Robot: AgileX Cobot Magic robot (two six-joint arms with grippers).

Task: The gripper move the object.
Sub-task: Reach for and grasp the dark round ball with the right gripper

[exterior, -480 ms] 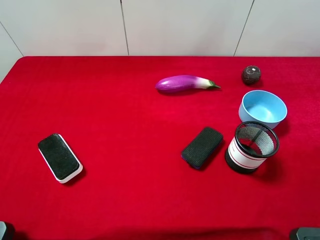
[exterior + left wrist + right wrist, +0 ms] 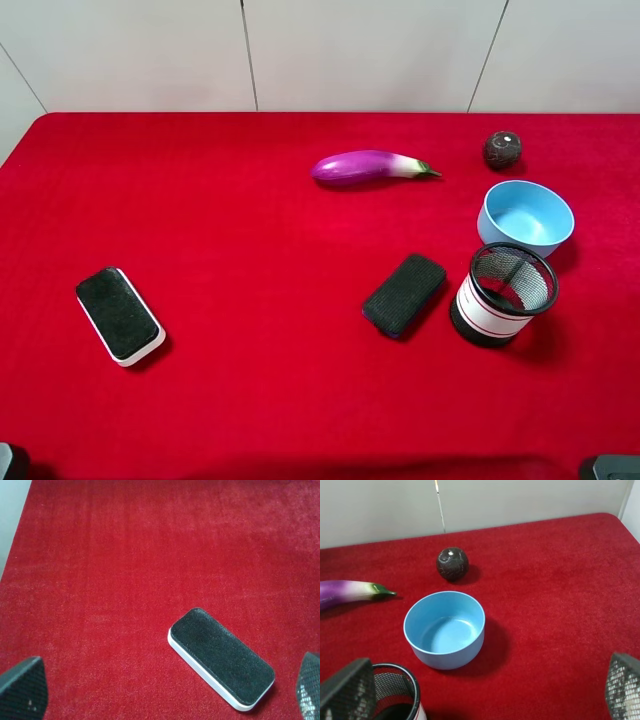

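Near the far right corner of the red surface [image 2: 250, 400], the small dark mottled ball [image 2: 502, 149] is sitting ungrasped; the right gripper [image 2: 485, 695] is hovering wide-spread, probably needing to reach past the light-blue bowl [image 2: 526, 216].

You'll find the ball [image 2: 502, 149] on the red cloth [image 2: 250, 250] at the far right, just beyond the bowl [image 2: 525, 210] and not touching it. It's small, round and dark brownish-grey with white flecks. Your right gripper [image 2: 485, 692] hangs well short of it, jaws spread wide.
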